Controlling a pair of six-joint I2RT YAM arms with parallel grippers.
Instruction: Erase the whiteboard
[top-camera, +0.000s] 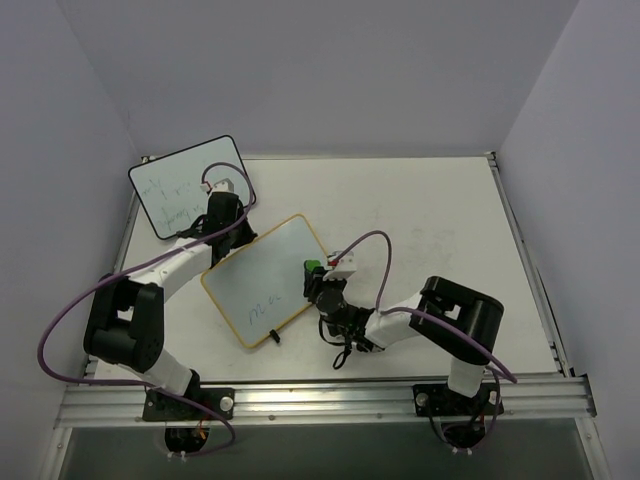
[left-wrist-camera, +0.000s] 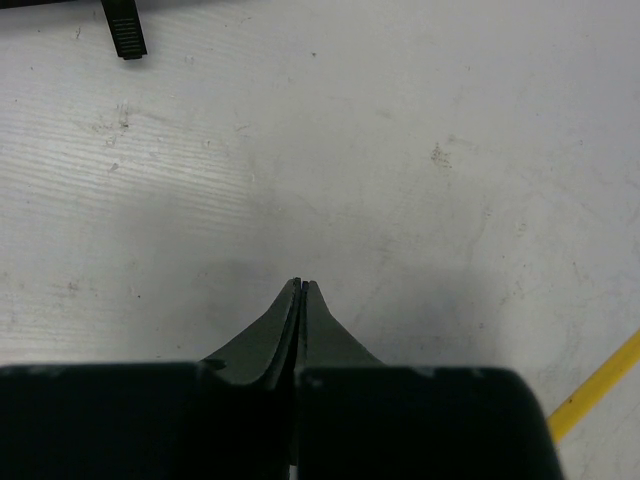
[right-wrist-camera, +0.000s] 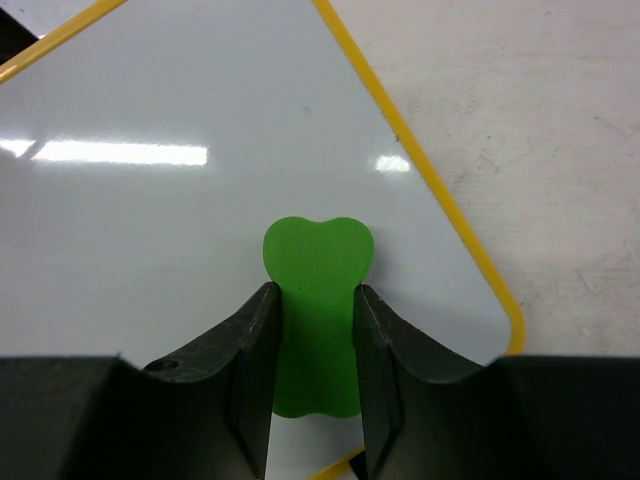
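Green eraser (right-wrist-camera: 318, 262) pinched, poised to wipe.
My right jaws clamp it over the yellow-framed whiteboard (top-camera: 262, 285) on the tabletop (top-camera: 420, 220), aiming for the writing (top-camera: 266, 311); left jaws shut, empty, beside the frame.

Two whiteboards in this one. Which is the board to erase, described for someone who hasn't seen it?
On the white table, look at the near middle. The whiteboard lies there at an angle, with some writing near its close end. Unlike the black-framed board at the far left corner, its frame is yellow.
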